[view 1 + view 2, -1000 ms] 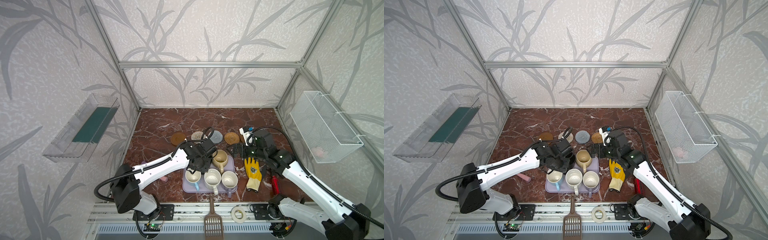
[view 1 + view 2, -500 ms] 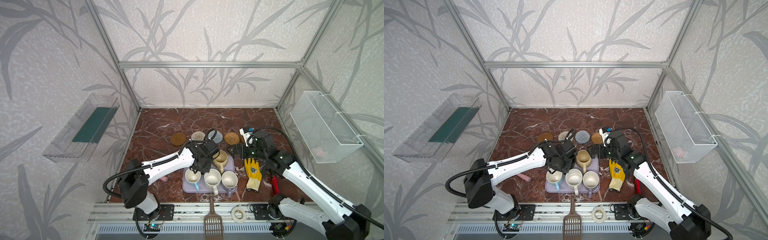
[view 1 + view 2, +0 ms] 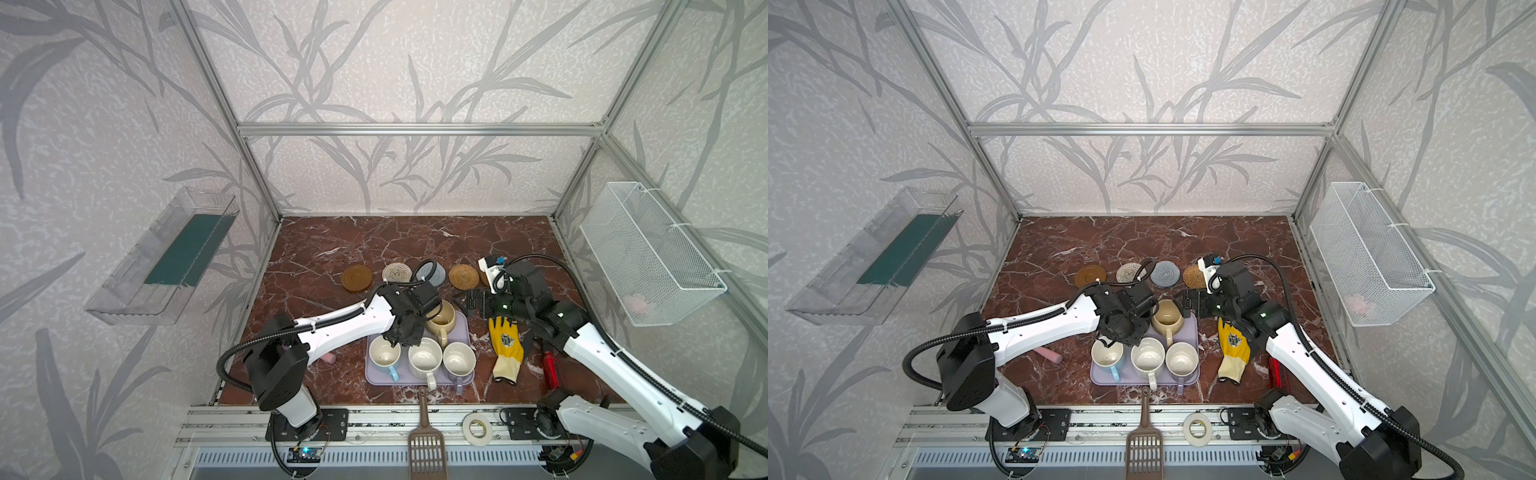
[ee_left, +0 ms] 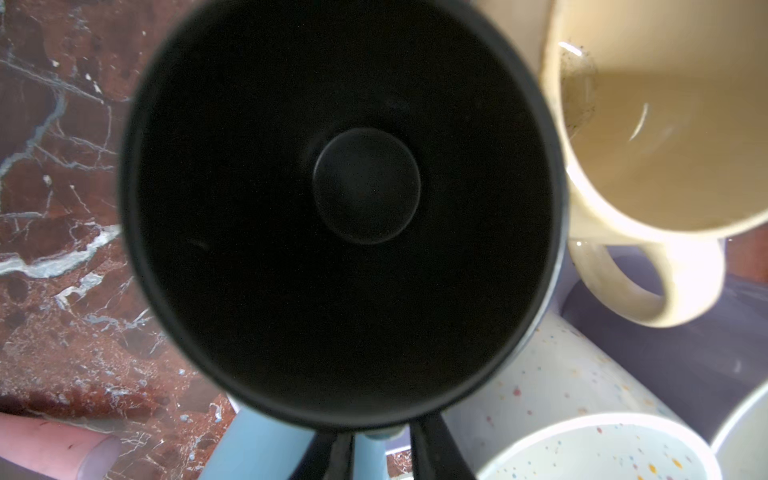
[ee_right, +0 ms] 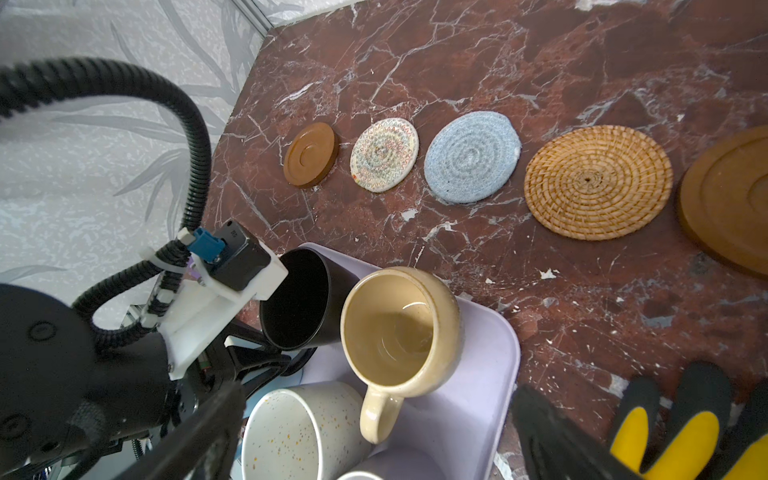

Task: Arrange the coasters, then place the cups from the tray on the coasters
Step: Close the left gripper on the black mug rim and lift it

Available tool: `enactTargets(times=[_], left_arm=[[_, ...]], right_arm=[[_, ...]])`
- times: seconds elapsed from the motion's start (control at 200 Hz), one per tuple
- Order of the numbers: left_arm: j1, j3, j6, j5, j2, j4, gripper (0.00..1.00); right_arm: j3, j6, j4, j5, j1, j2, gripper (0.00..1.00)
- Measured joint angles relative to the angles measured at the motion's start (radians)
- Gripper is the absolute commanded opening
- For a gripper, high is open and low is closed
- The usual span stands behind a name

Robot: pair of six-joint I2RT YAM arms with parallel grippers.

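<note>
Hovering with the left gripper (image 3: 400, 338) over the far left corner of the tray (image 3: 1190, 332), staring straight down into the black mug (image 4: 340, 208) from the left wrist view. With fingers (image 4: 434, 453) nearly pressed together at the mug's edge, only a narrow slit between them; can't tell whether pinching anything. Tucked right beside the beige-yellow mug (image 5: 399, 328) there, in the tray's back row. Along the front row, side by side with handles toward the near edge: light blue mug (image 3: 384, 353), cream-white speckled mug (image 3: 424, 358), lavender-grey mug (image 3: 459, 356). Over to the right gripper (image 3: 467, 303): by the tray's far right corner, jaws spread wide, gripping nothing. Behind the tray, lined up flat on the marble table (image 3: 374, 245), near one another but apart: amber-brown coaster (image 5: 310, 154), cream woven coaster (image 5: 384, 154), grey-blue woven coaster (image 5: 472, 157), tan rattan coaster (image 5: 597, 182), second amber-brown coaster (image 5: 731, 199). Just right of the tray, a yellow glove (image 3: 505, 340).
</note>
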Motion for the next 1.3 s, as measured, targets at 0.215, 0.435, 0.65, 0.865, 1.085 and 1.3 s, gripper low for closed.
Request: enactTargets(times=[0.215,0.435,0.65,0.865,1.085,1.3], left_arm=[[0.009,0.002,0.011,-0.001,0.014,0.008,0.25],[0.029,0.003,0.018,0.001,0.026,0.015,0.25],[0.047,0.009,0.032,0.01,0.045,0.015,0.25],[0.055,0.018,0.036,0.016,0.065,0.003,0.24],[0.06,0.024,0.042,0.017,0.079,-0.003,0.18],[0.06,0.03,0.055,0.022,0.082,-0.005,0.04]], right_arm=[[0.0,0.0,0.0,0.0,0.0,0.0,0.99],[0.0,-0.001,0.0,0.0,0.0,0.001,0.99],[0.0,-0.001,0.0,0.0,0.0,0.004,0.99],[0.0,-0.002,0.0,0.0,0.0,0.004,0.99],[0.0,-0.003,0.0,0.0,0.0,0.006,0.99],[-0.004,-0.004,0.003,0.0,0.0,0.007,0.99]])
